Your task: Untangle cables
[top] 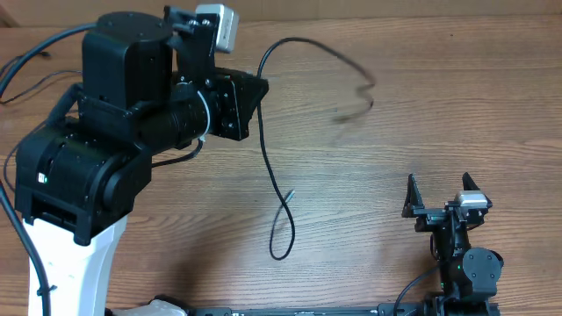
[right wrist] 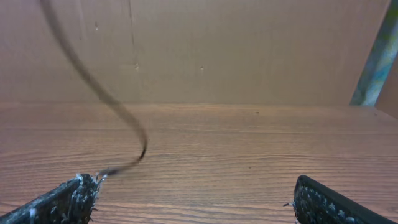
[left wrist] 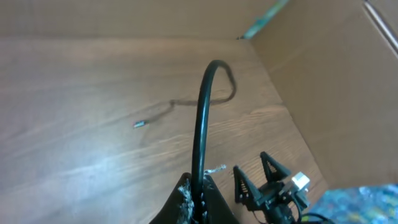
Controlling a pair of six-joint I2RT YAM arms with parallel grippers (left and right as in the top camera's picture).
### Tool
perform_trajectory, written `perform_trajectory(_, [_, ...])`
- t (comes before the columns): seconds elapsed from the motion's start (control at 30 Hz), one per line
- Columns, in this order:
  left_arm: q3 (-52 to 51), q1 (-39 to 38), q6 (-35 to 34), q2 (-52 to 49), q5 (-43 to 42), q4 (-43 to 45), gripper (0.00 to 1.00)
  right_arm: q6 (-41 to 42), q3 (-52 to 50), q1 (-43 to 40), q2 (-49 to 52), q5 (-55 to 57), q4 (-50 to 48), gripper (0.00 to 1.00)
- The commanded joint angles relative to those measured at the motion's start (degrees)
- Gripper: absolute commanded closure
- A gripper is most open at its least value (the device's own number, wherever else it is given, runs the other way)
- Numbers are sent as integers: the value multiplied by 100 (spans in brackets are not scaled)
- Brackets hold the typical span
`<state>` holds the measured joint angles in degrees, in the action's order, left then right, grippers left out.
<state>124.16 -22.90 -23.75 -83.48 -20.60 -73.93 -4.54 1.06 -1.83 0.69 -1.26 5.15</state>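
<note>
More than one thin black cable (top: 267, 156) shows. My left gripper (top: 260, 89) is shut on one above the table's left half. From the grip one stretch arcs up and to the right (top: 309, 44), blurred towards its far end. The other stretch hangs down to the wood and ends in a small loop (top: 279, 251). In the left wrist view the cable (left wrist: 200, 118) rises from between the shut left gripper (left wrist: 198, 198), and a small plug (left wrist: 138, 124) hangs in the air beyond. My right gripper (top: 439, 190) stands open at the front right, apart from the cable. Its fingers (right wrist: 68, 202) hold nothing, and a blurred cable end (right wrist: 134, 134) shows ahead.
A cardboard wall (right wrist: 249, 50) closes the back and right side. Thick black robot cables (top: 22, 66) run at the far left. A blue patterned cloth (left wrist: 364, 202) lies beyond the right arm's base. A teal strip (right wrist: 376, 56) stands at the wall's corner.
</note>
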Motion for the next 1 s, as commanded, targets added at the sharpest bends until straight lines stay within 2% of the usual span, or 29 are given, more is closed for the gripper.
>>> perform_trajectory(0.0, [39,-33,-575,48,310,-160,96,20,-59,-7,-52,-9,-33,0])
perform_trajectory(0.23, [39,-33,-1067,129,380,-249,96,20,-59,-7,-52,-9,-33,0])
perform_trajectory(0.33, [39,-33,-1252,289,802,-254,96,20,-59,-7,-52,-9,-33,0])
perform_trajectory(0.53, [39,-33,-1209,619,1521,-398,96,20,-59,-7,-52,-9,-33,0])
perform_trajectory(0.77, [-28,-33,-1281,446,2474,-1478,96,20,-59,-7,-52,-9,-33,0])
perform_trajectory(0.9, [-164,-37,-2006,125,3106,-2162,96,20,-59,-7,-52,-9,-33,0])
perform_trajectory(0.97, [-214,-37,-2243,-22,3150,-2245,96,20,-59,-7,-52,-9,-33,0])
